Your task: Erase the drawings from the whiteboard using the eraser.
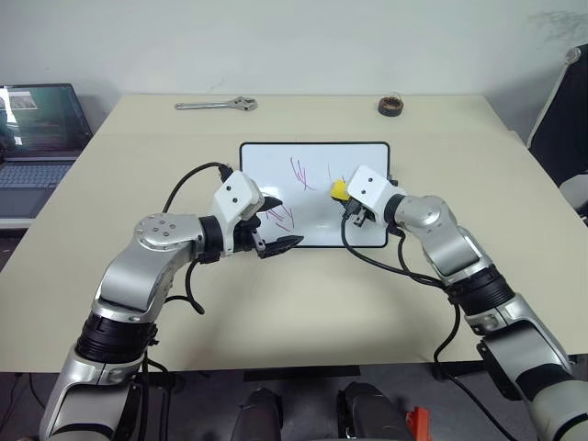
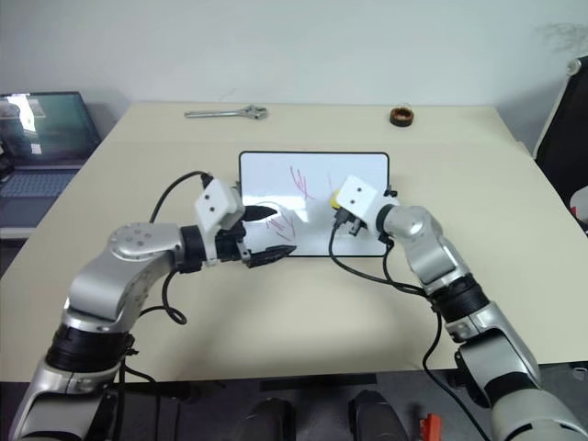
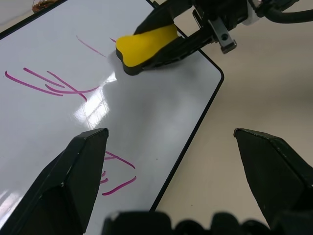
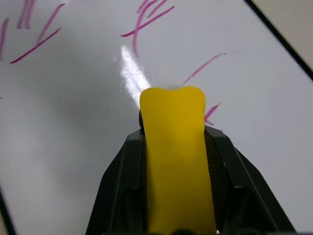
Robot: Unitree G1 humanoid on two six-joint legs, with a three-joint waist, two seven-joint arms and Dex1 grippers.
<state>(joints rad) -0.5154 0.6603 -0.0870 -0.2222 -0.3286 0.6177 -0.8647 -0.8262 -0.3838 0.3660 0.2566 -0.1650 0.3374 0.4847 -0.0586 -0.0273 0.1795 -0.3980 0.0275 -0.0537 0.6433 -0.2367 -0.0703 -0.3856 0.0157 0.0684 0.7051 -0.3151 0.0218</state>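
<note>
The right tool (image 1: 350, 204) is clenching the small yellow block eraser with a black underside (image 4: 176, 161), pressing it onto the glossy white whiteboard with a thin black frame (image 1: 266, 165). Just ahead of the eraser's tip, thin pink marker drawings (image 4: 146, 19) are sitting unwiped (one stroke is touching its edge). The left tool (image 1: 276, 225) is hanging with fingers spread, grasping nothing, over the board's near edge beside another scribble. Wiping is seemingly just starting; the next move is calling for sweeping the eraser across each cluster on the whiteboard.
</note>
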